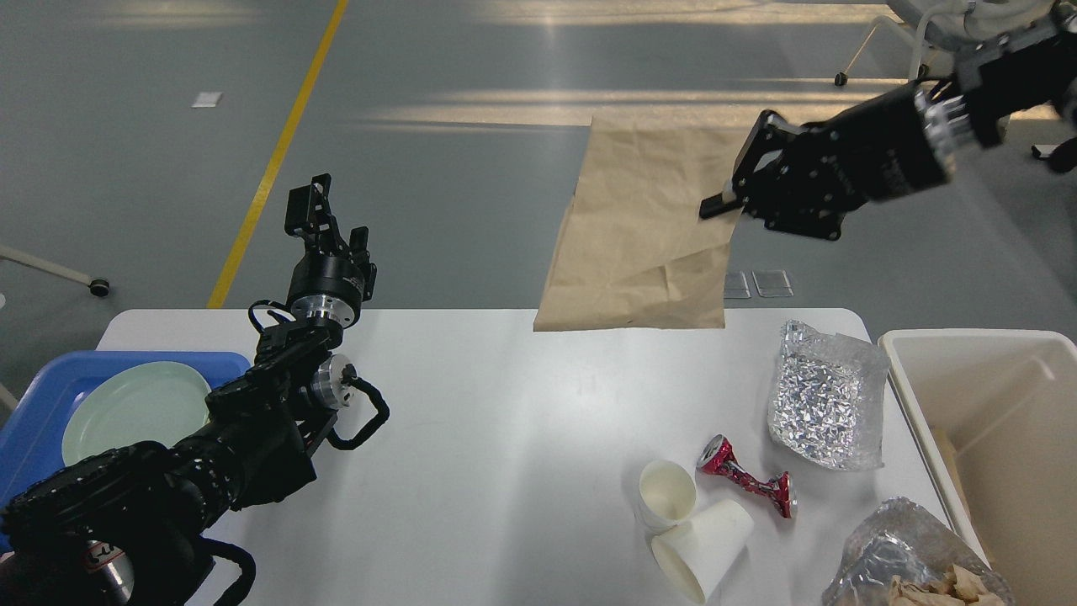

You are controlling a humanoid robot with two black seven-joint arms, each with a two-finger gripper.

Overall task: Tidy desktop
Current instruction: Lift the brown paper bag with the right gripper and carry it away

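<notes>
The white desktop (505, 438) spans the lower view. High above its far edge my right gripper (730, 192) is shut on the right edge of a flat brown paper bag (644, 231), which hangs free in the air. My left gripper (318, 204) is raised over the table's far left edge, open, with nothing between its fingers. On the right side of the desktop lie a crushed red can (747, 477), an upright white paper cup (666, 495), a tipped white cup (702, 549) and a crinkled foil bag (826, 408).
A blue tray (34, 404) holding a pale green plate (135, 408) sits at the left edge. A cream-white bin (993, 421) stands beside the table's right end. A clear bag of paper scraps (909, 555) lies at the front right corner. A wheeled chair (951, 50) stands far right.
</notes>
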